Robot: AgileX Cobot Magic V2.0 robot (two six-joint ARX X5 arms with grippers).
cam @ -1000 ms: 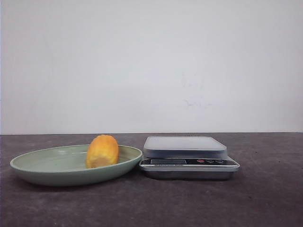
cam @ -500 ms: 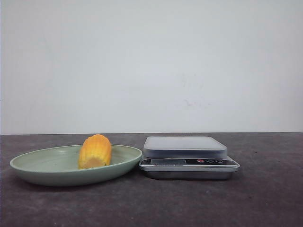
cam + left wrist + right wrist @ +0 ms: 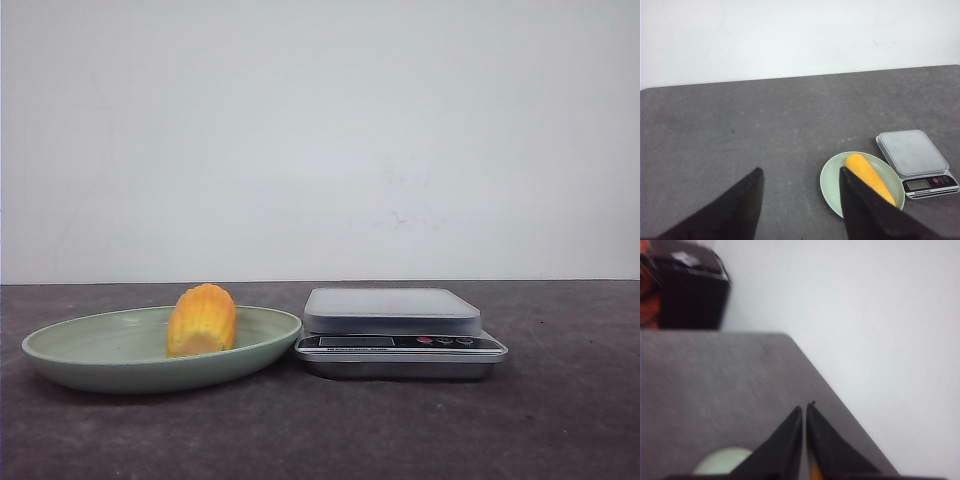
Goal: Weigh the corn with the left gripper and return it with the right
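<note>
Corn [image 3: 201, 320] lies in green plate [image 3: 60, 352] on left of dark table [image 3: 560, 420], toward the plate's right half, cut end facing near. Scale [image 3: 395, 330] sits just right of plate, rims near or touching, platform bare.

Left gripper [image 3: 799, 200] hovers well above table, fingers spread wide, nothing between them; in the left wrist view one finger overlaps the plate edge. Right gripper [image 3: 804, 432] has fingers pressed together to a thin slit, holding nothing visible.

Handling, judged: corn looks stiff, light to moderate weight, and the ribbed kernels should give some grip. Round, tapered body, so likely to roll or squirt out if pinched near an end. Best taken across the middle, fingers either side of the long axis. Plate's sloped wall may crowd the lower finger.

Hard to see: neither arm shows in front view. Scale display too small to read. Left wrist view cuts the corn's near end behind the finger. Right wrist view is blurred; only a pale plate sliver and an orange speck show beside the fingers, with dark clutter off the far table corner, unidentifiable.
</note>
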